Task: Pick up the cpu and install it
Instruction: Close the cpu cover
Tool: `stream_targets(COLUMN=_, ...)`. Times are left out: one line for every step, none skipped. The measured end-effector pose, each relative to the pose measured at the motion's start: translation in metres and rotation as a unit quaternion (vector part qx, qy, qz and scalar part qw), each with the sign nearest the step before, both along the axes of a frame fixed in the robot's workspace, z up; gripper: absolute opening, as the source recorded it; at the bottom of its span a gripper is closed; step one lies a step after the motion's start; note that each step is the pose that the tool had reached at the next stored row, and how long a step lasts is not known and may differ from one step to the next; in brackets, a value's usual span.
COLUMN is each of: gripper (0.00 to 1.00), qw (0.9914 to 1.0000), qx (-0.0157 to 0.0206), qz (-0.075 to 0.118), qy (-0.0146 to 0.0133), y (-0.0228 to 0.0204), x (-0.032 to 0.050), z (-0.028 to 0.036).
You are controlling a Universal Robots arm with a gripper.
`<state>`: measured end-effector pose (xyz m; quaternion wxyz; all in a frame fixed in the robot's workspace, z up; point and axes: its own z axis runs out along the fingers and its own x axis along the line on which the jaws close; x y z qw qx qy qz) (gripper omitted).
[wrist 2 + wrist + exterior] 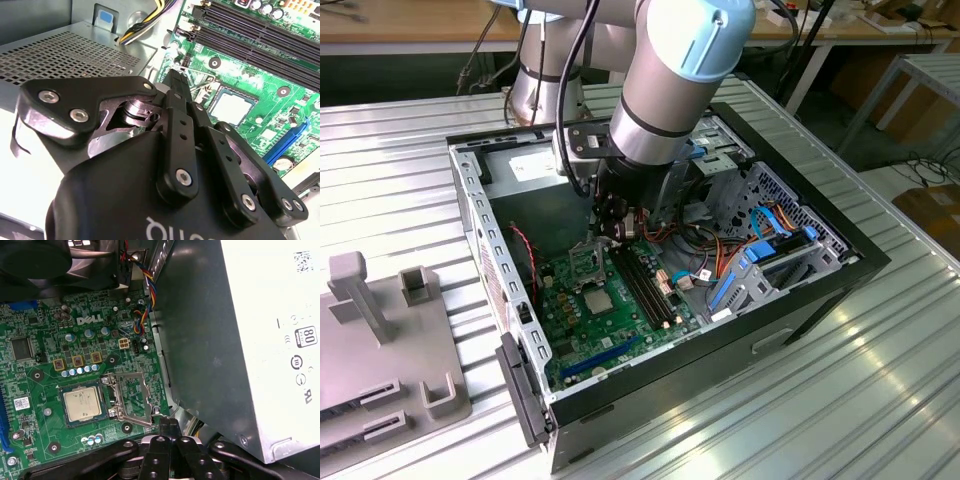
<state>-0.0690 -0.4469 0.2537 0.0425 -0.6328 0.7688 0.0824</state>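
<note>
The cpu [83, 404] is seen lying flat in its socket on the green motherboard [45, 340], with its silver top facing up. In the first wrist view the hinged metal socket frame [131, 399] lies flipped open just beside the cpu, on the side toward the grey power-supply box [240, 340]. The same chip is also visible in the second wrist view [231, 106] and in the exterior view [598, 300].

The gripper [169, 426] is held above the motherboard, near the open frame and apart from the cpu. Its black fingers [170, 429] are seen pressed together at the tips in the first wrist view, and nothing is held between them. In the second wrist view the gripper [176, 79] points down toward the board at the edge of the power-supply box.

In the exterior view the arm [670, 70] reaches down into the open computer case [800, 300], which lies on its side on the ribbed metal worktop [880, 380]. The long black memory slots [645, 280] are located just beside the socket, on the exterior view's right. A grey fixture [390, 340] is placed on the worktop at the exterior view's left, well apart from the case.
</note>
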Motion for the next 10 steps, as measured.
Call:
stream_targets(gripper=0.11, qw=1.00000, qx=0.0000, qz=0.000, qy=0.0000, y=0.0000, x=0.0000, z=0.0000)
stream_targets(gripper=0.11, qw=1.00000, qx=0.0000, qz=0.000, qy=0.0000, y=0.0000, x=0.0000, z=0.0000)
stream_targets(gripper=0.11, qw=1.00000, qx=-0.0005, qz=0.000, qy=0.0000, y=0.0000, x=0.0000, z=0.0001)
stream_targets(gripper=0.11, qw=1.00000, qx=-0.0010, qz=0.000, qy=0.0001, y=-0.0001, x=0.0000, z=0.0001)
stream_targets(gripper=0.11, qw=1.00000, qx=-0.0015, qz=0.000, qy=0.0000, y=-0.0001, x=0.0001, z=0.0001)
stream_targets(gripper=0.11, qw=1.00000, qx=-0.0022, qz=0.000, qy=0.0000, y=0.0000, x=0.0001, z=0.0001)
stream_targets(gripper=0.11, qw=0.99999, qx=-0.0037, qz=0.000, qy=0.0000, y=0.0000, x=0.0000, z=0.0000)
stream_targets(gripper=0.11, qw=0.99999, qx=-0.0045, qz=0.000, qy=0.0000, y=-0.0001, x=0.0000, z=0.0001)
stream_targets(gripper=0.11, qw=0.99999, qx=-0.0050, qz=0.000, qy=0.0001, y=-0.0001, x=0.0000, z=0.0001)
stream_targets(gripper=0.11, qw=0.99998, qx=-0.0055, qz=0.000, qy=0.0000, y=-0.0001, x=0.0000, z=0.0001)
